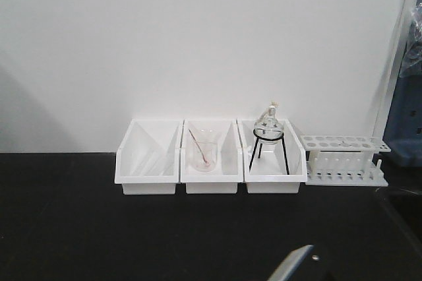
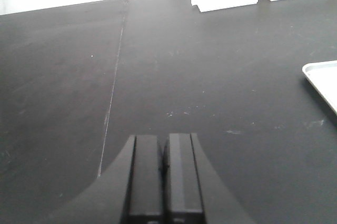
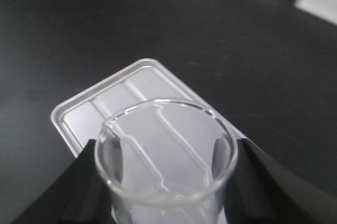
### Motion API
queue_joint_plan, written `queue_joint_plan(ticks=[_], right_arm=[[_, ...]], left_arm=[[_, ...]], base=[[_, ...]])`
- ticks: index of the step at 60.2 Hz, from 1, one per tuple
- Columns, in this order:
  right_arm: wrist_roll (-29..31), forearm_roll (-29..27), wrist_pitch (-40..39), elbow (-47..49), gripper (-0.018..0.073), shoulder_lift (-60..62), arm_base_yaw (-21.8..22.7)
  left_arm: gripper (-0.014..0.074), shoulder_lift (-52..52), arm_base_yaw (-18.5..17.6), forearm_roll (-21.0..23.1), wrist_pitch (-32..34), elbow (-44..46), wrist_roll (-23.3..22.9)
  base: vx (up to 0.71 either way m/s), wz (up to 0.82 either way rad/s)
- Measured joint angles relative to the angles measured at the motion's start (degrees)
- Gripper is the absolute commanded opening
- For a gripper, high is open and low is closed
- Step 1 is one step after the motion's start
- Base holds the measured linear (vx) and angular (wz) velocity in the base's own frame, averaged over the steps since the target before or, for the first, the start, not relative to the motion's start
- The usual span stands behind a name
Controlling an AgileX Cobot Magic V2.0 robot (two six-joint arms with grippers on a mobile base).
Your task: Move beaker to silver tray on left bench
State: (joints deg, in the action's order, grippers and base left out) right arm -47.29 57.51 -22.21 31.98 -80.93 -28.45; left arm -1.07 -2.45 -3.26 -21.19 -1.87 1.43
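In the right wrist view my right gripper [image 3: 167, 175] is shut on the small clear glass beaker [image 3: 162, 203], one dark finger [image 3: 87, 187] on each side of its wall. The beaker is held upright with its open rim facing the camera. Behind and below it lies the silver tray [image 3: 84, 113], ribbed and low-rimmed, on the black top of the left bench [image 3: 237, 40]. The beaker's base is clear of the tray. My left gripper [image 2: 164, 148] is shut and empty, low over the bench [image 2: 210, 77]. A corner of the tray [image 2: 324, 79] shows at that view's right edge.
Three white bins [image 1: 211, 159] line the back wall. The middle one holds a beaker with a reddish rod [image 1: 203, 152], the right one a flask on a black stand [image 1: 269, 142]. A white test-tube rack [image 1: 343, 159] stands to their right.
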Motion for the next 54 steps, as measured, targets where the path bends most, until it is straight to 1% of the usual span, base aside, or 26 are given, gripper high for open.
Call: queue_joint_plan(ticks=[4,15,26,34,41,49,54], right_arm=[[3.3,-2.1,-4.0,3.2,-0.0011,-6.9,0.0],[12.1,-9.4,-13.1,10.0,-0.0011,-20.9,0.0],[19.1,-13.4,-19.4,13.6,-0.0010,-29.7,0.0],[25.2,-15.2,-20.7,14.2,-0.0006,-32.8,0.0],[28.6,-17.7,-20.7,14.2,0.0011,-34.8,0.0],[30.3,-20.5,-20.6,14.2,0.0074,-35.8,0.0],[30.8,-21.0,-20.6,14.2,0.0137,-35.8,0.0]], left_arm=[[0.0001,0.0,0.0,0.0,0.0,0.0,0.0],[0.0001,0.0,0.0,0.0,0.0,0.0,0.0],[0.0001,0.0,0.0,0.0,0.0,0.0,0.0],[0.0001,0.0,0.0,0.0,0.0,0.0,0.0],[0.0001,0.0,0.0,0.0,0.0,0.0,0.0],[0.0001,0.0,0.0,0.0,0.0,0.0,0.0],[0.0001,0.0,0.0,0.0,0.0,0.0,0.0]], base=[[0.00,0.00],[0.00,0.00],[0.00,0.00],[0.00,0.00],[0.00,0.00],[0.00,0.00],[0.00,0.00]])
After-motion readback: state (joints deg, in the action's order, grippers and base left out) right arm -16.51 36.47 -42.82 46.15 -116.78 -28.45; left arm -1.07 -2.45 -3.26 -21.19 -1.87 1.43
